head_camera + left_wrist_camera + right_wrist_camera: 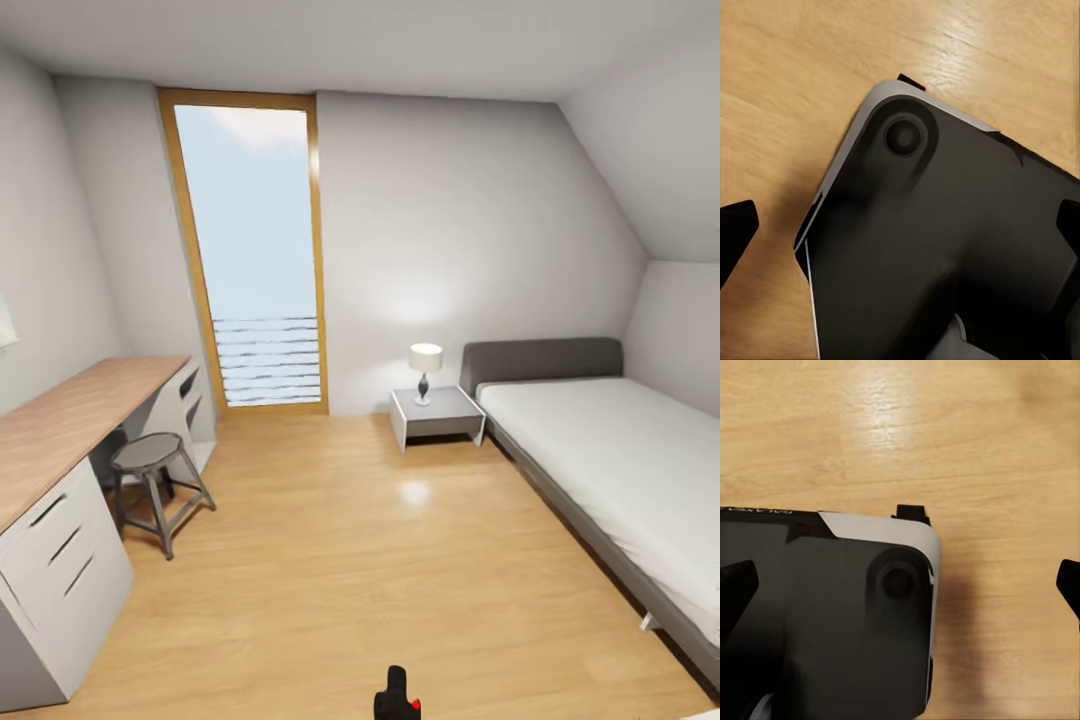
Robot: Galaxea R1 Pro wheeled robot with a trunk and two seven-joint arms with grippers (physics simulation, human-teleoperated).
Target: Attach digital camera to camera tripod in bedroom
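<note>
Room: the bedroom, with a bed (620,450) along the right wall, a desk (60,430) along the left, a stool (150,455) at the desk's front edge.
Task things: no digital camera or camera tripod to place from these views; a black, red-dotted object (397,697) at the floor's near edge is too cropped to name.
Left gripper (900,225): jaws spread, empty, over the robot's base (945,247).
Right gripper (900,581): jaws spread, empty.
Risk: driving on, the base may clip the stool or bed frame.

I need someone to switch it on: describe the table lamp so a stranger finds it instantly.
Start at the bed along the right wall. At its headboard end stands a low white nightstand. On it sits the table lamp, the room's one glowing thing: a white shade on a slim dark base.
</note>
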